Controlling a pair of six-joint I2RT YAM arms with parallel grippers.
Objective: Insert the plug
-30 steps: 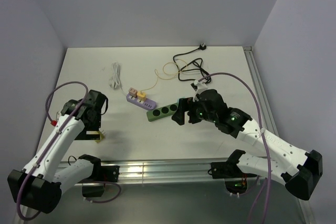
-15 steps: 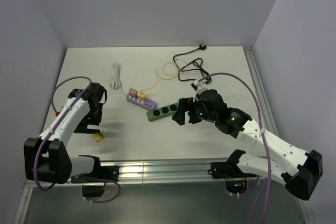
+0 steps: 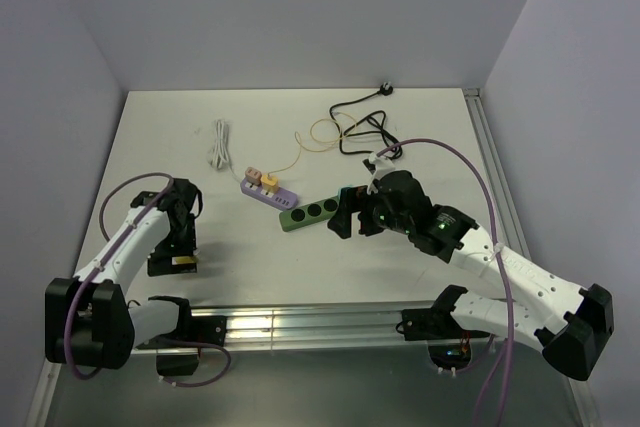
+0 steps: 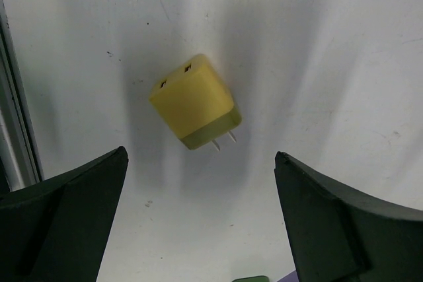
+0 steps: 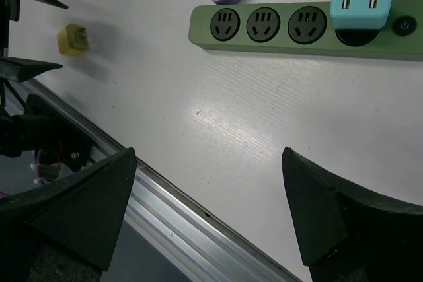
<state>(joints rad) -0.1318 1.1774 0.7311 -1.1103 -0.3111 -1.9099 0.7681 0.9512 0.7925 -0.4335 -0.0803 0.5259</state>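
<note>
Barely begun; left pincer (image 4: pixel 199 158) spread wide above the yellow plug (image 4: pixel 195 102), loose on the table (image 4: pixel 330 44), well apart from the green power strip (image 5: pixel 284 44); right pincer (image 5: pixel 208 156) spread, empty, near the strip; left to do: grasping, carrying, pushing into a free socket (image 5: pixel 261 26).

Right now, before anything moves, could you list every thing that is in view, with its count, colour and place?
USB charger plug: 1, yellow, loose on the table, near left
power strip: 1, green, table centre, three sockets free
USB charger: 1, teal, plugged into the strip beside its switch
USB hub: 1, purple, just behind the strip's left end
small adapters: 2, pink and yellow, on the hub
coiled cable: 1, white, far left
thin cable: 1, yellow, far centre
power cord: 1, black, far right
table: 1, white
left arm: white, jaws open over the yellow plug
right arm: white, jaws open by the strip's right end
</note>
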